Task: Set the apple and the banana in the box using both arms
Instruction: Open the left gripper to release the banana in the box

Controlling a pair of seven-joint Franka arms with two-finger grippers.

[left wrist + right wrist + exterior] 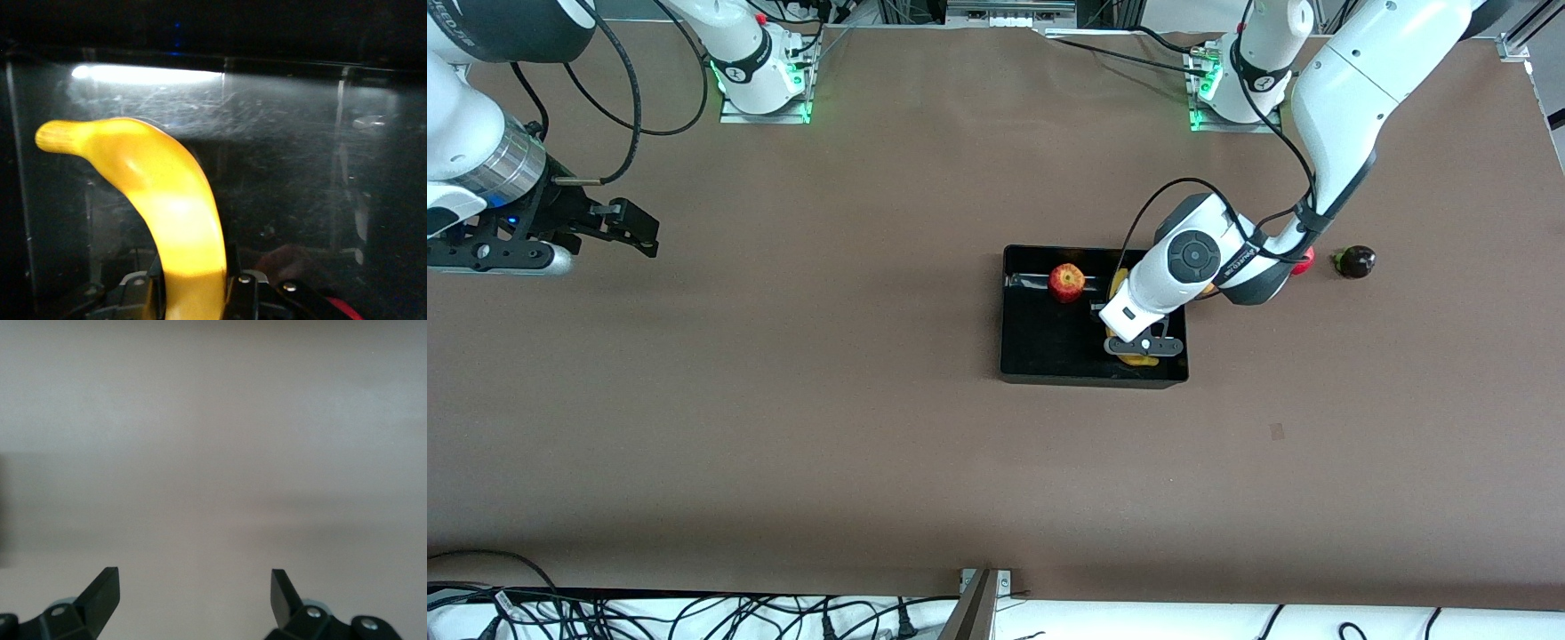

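the left claw (1136, 348) is down inside the box (1040, 356), at the part of it nearest the front camera and toward the left arm's end, opening to let go of the banana (160, 200). in the left wrist view the banana rises from between the two fingers (240, 293) and curves away over the glossy black floor, its stem end pointing toward one low wall. in the front view only bits of yellow show around the claw, beside and below the wrist. farther from the front camera than this claw, also in the box and well apart from the banana, sits the apple (1066, 283), near the wall closest to the robots' bases. outside the box, past the left arm's forearm, a dark round fruit (1355, 261) lies on the brown tabletop (783, 427), with a red fruit (1304, 261) just beside it, mostly hidden by the arm. the right claw (627, 233) waits released over bare tabletop at the right arm's end, its fingers spread wide.
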